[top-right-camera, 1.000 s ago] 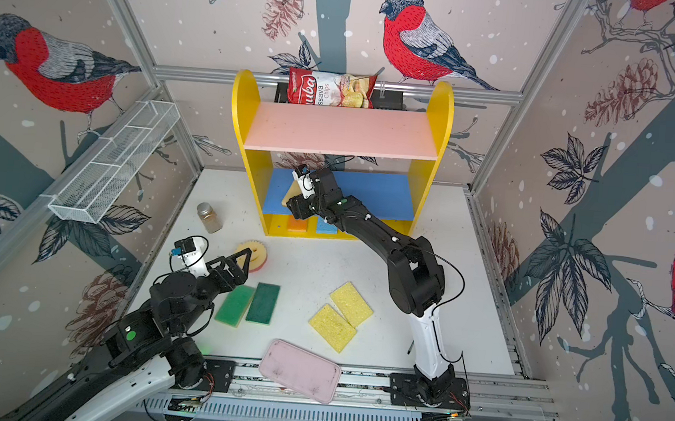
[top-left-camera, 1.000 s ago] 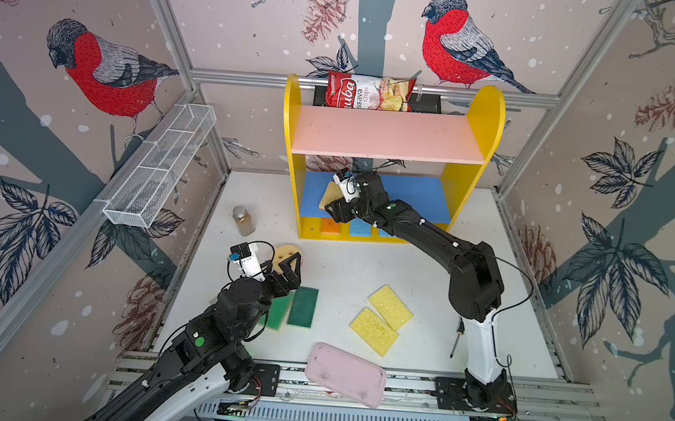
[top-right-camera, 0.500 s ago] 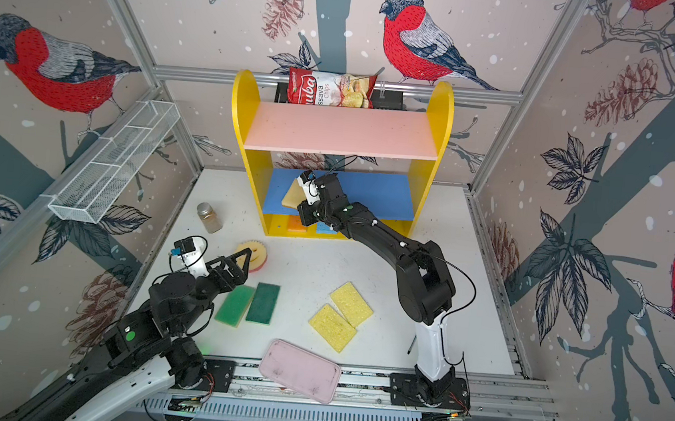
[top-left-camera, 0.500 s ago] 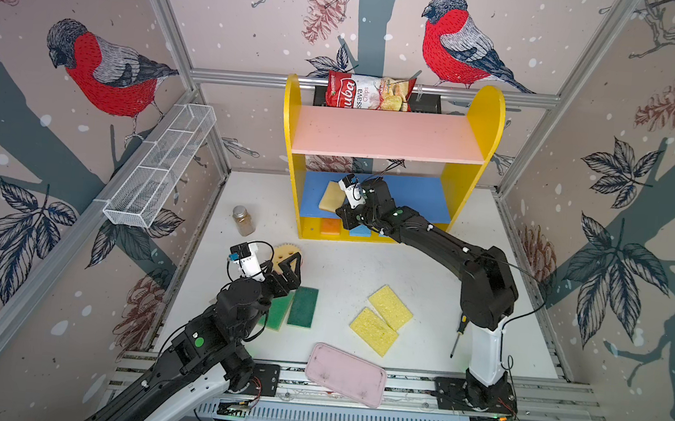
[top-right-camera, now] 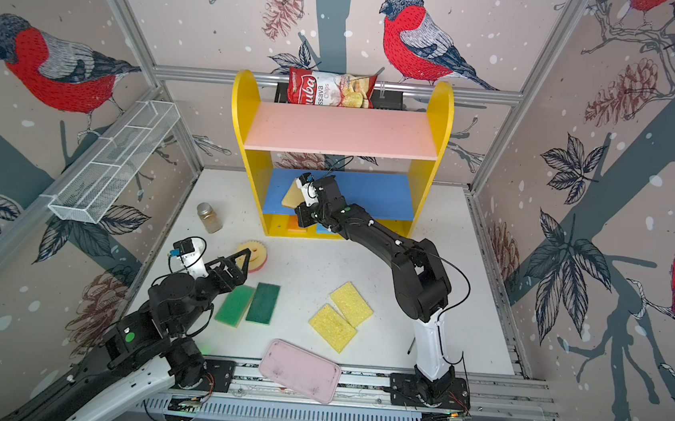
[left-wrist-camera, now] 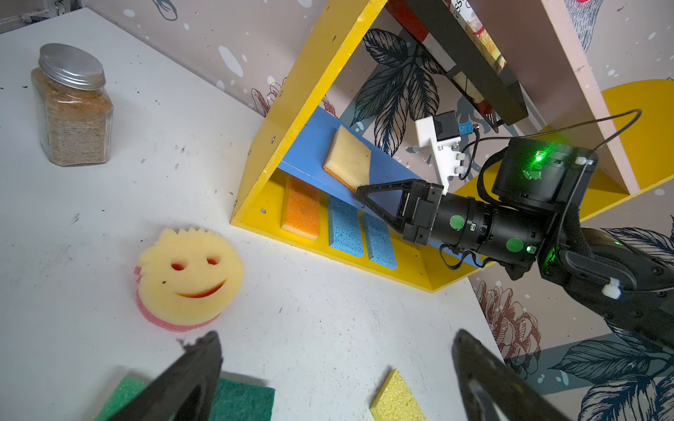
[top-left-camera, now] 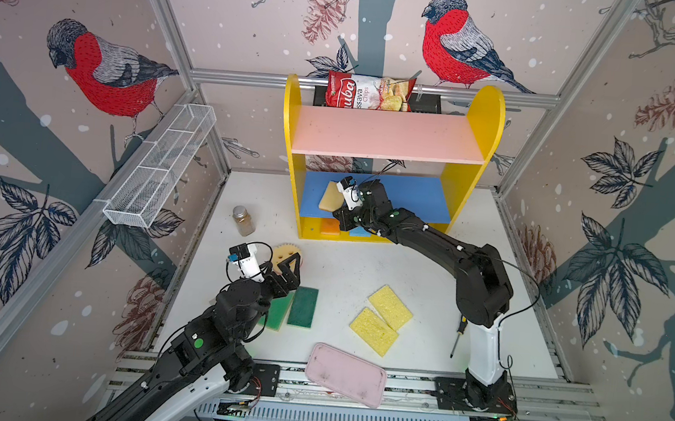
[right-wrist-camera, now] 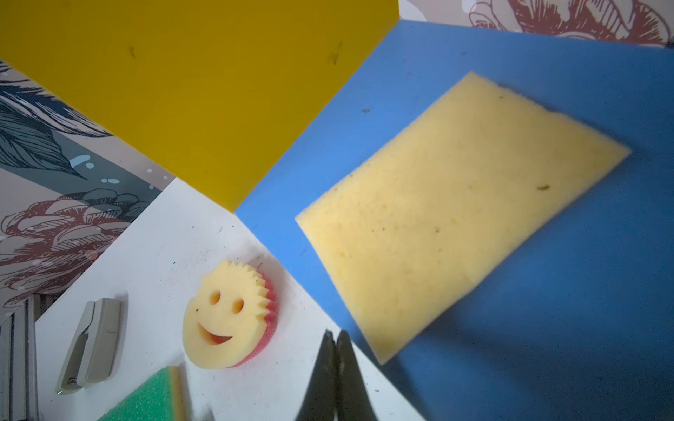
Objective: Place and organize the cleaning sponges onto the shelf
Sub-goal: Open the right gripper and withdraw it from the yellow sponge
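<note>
— Sponge check: where's the flat tan rectangular sponge (right-wrist-camera: pixel 463 215)?
— Lying askew on the blue middle board (right-wrist-camera: pixel 547 328) of the yellow-sided shelf (top-left-camera: pixel 484 116), just ahead of the right fingers (left-wrist-camera: pixel 366 192), a corner at the board's front edge. Touching or not, I cannot tell.
— Are they grasping it?
— No, clenched on nothing. The left fingers (top-left-camera: pixel 289 267) hang spread wide over the white desk (top-left-camera: pixel 355 271). The round yellow-pink smiley sponge (left-wrist-camera: pixel 189 273) sits just ahead of them.
— Best way to square it?
— I'd judge: keep the tips low, press the near corner, slide it deeper till parallel with the edge, minding the pink upper board (top-left-camera: pixel 384 134) overhead.
</note>
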Robot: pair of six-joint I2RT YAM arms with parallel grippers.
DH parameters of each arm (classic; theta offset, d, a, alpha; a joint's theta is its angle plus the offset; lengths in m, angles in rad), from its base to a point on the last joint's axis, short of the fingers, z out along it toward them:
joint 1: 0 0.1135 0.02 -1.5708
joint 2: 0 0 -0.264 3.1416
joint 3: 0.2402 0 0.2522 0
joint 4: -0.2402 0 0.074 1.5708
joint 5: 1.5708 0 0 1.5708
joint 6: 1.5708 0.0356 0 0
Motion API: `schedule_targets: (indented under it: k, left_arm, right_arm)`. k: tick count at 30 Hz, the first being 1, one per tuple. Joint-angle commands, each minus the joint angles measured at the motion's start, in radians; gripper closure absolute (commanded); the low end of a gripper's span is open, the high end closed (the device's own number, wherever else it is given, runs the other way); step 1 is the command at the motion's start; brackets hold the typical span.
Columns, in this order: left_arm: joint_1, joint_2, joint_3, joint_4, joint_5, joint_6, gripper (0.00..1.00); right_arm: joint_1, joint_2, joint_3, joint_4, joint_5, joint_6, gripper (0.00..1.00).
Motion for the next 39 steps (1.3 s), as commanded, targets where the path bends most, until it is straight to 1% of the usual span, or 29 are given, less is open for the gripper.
schedule_targets:
  k: [1,10,30,39]
  left_arm:
    - [0.002,0.004,0.001,0.013,-0.011,0.006,0.03]
    - [0.002,0.018,0.000,0.022,-0.023,0.012,0.03]
    - [0.002,0.033,-0.001,0.036,-0.015,0.012,0.03]
    - [0.002,0.033,0.004,0.035,-0.013,0.012,0.03]
  right_arm:
    - [-0.007,0.018,0.031,-0.004,0.004,0.003,0.99]
    - [-0.014,0.052,0.081,-0.030,0.024,-0.001,0.99]
    - [-0.035,0.038,0.062,-0.028,0.036,-0.001,0.99]
    - [-0.038,0.021,0.047,-0.024,0.021,0.011,0.99]
